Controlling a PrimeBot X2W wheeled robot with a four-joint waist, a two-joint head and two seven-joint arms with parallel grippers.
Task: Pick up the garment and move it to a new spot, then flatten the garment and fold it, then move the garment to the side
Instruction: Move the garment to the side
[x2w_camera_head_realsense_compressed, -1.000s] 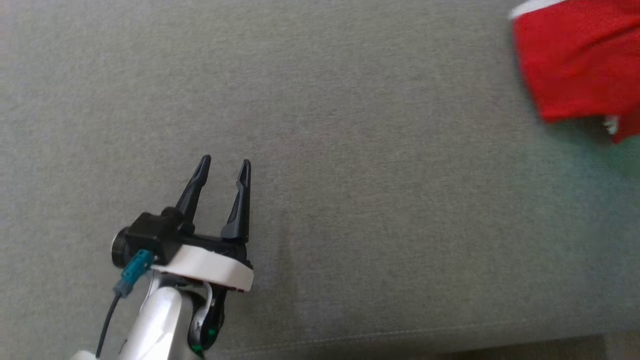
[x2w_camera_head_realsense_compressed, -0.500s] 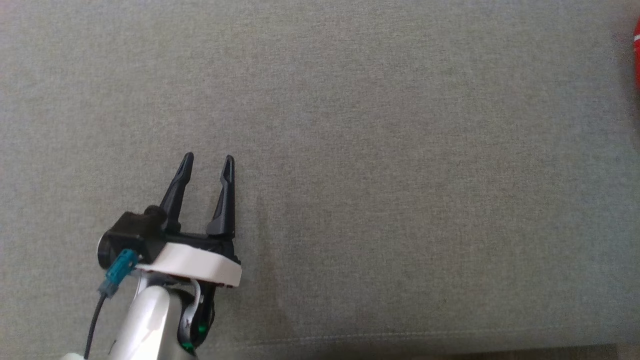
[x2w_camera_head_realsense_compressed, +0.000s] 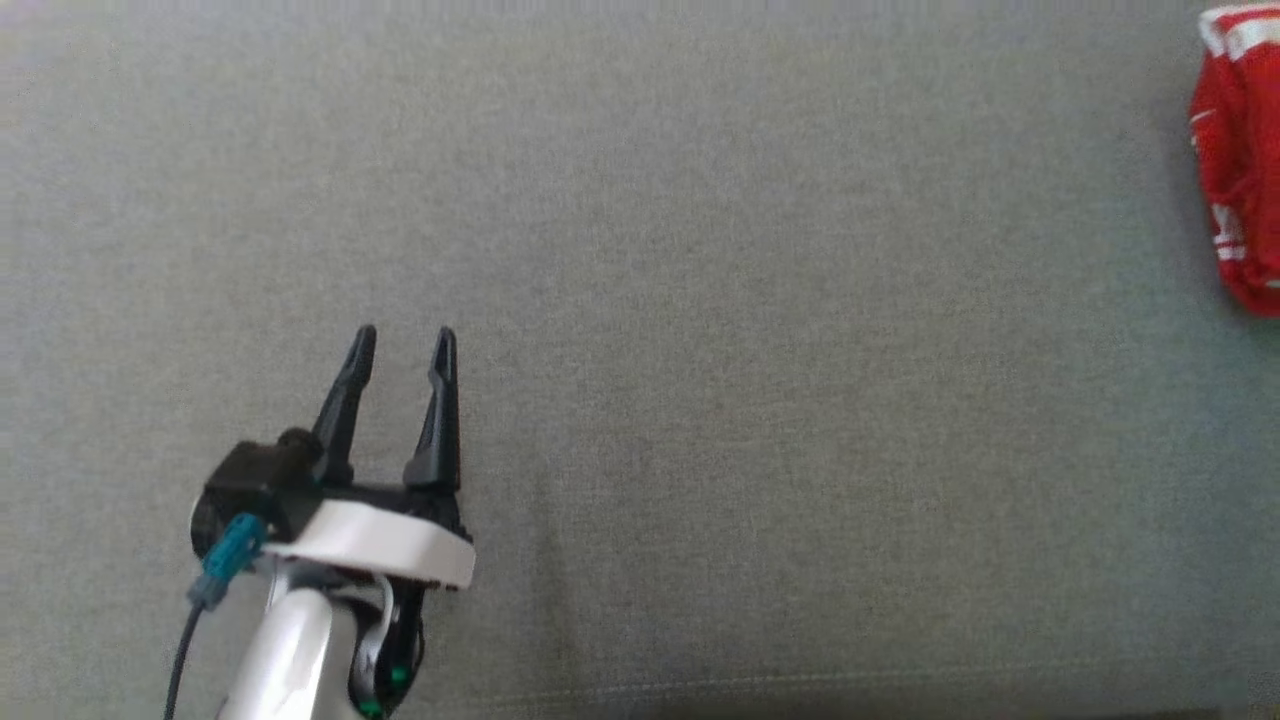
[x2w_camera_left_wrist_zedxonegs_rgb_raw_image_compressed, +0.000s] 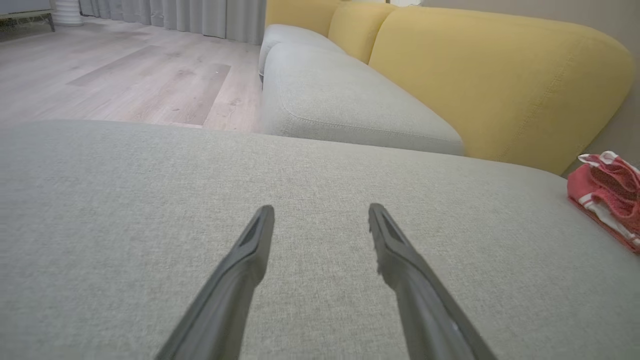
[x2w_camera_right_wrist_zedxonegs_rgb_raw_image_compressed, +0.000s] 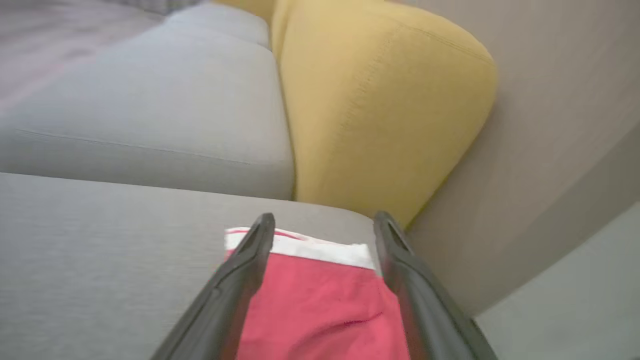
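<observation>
At the far right edge of the grey sofa seat (x2w_camera_head_realsense_compressed: 750, 350) lies the red garment (x2w_camera_head_realsense_compressed: 1240, 160), which looks like the final set-aside step. The right claw (x2w_camera_right_wrist_zedxonegs_rgb_raw_image_compressed: 325, 222) hangs over it, fingers spread, gripping nothing; next it should lift clear without snagging cloth. The left claw (x2w_camera_head_realsense_compressed: 402, 340) hovers open, well apart. A yellow backrest (x2w_camera_right_wrist_zedxonegs_rgb_raw_image_compressed: 375, 100) stands close behind

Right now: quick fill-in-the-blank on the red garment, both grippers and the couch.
The red garment with white trim lies at the head view's far ____ edge, on the grey fabric cushion.
The left gripper points across bare cushion, jaws ____.
The right gripper stands open, the garment showing ____ its two dark fingers.
The padded backrest is ____.
Missing words: right, open, between, yellow.
</observation>
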